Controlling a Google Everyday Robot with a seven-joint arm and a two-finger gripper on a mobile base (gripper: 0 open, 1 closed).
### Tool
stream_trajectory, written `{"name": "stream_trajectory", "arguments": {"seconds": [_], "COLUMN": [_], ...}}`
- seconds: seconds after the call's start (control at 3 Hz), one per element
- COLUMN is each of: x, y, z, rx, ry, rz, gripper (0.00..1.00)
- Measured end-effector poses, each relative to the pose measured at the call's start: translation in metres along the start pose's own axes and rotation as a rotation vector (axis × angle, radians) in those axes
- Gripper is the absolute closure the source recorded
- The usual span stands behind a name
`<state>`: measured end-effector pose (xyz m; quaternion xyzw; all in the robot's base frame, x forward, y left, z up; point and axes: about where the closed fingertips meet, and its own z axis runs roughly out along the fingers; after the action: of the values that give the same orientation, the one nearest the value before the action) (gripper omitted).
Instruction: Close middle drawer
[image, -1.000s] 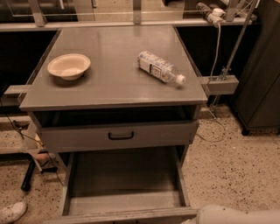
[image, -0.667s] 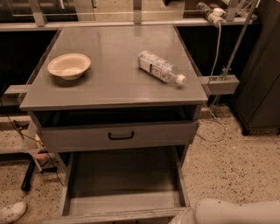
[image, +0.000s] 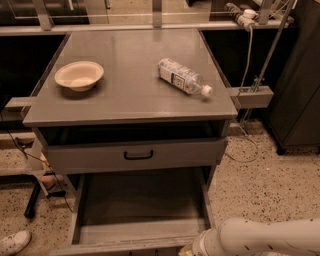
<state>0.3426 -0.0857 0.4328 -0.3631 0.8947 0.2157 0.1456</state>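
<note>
Two drawers: both stand open in the grey metal cabinet (image: 130, 119), the lower one far more than the upper.
Middle drawer (image: 142, 202): the lower one, pulled well out toward the camera; its long shallow tray shows a flat grey floor, and its front panel lies along the bottom edge of view.
Upper drawer (image: 90, 159): out a little, with a black handle (image: 138, 155) at the centre of its taller front.
Surface (image: 130, 95): a cream bowl (image: 79, 75) sits upright at left; a clear plastic water bottle (image: 184, 76) lies on its side at right, white cap toward the front right.
Arm (image: 270, 237): white, entering from the lower right.
Gripper (image: 192, 248): probably the end at the bottom edge, just beside the middle drawer's front right corner; whether open or closed, I cannot tell.
</note>
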Motion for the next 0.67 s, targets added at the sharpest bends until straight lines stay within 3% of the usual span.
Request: {"name": "stream_trajectory", "arguments": {"seconds": [0.67], "x": [-0.0001], "y": [0.0000], "z": [0.0000], "rx": [0.000], "ry": [0.000], "rz": [0.000], "gripper": [0.57]}}
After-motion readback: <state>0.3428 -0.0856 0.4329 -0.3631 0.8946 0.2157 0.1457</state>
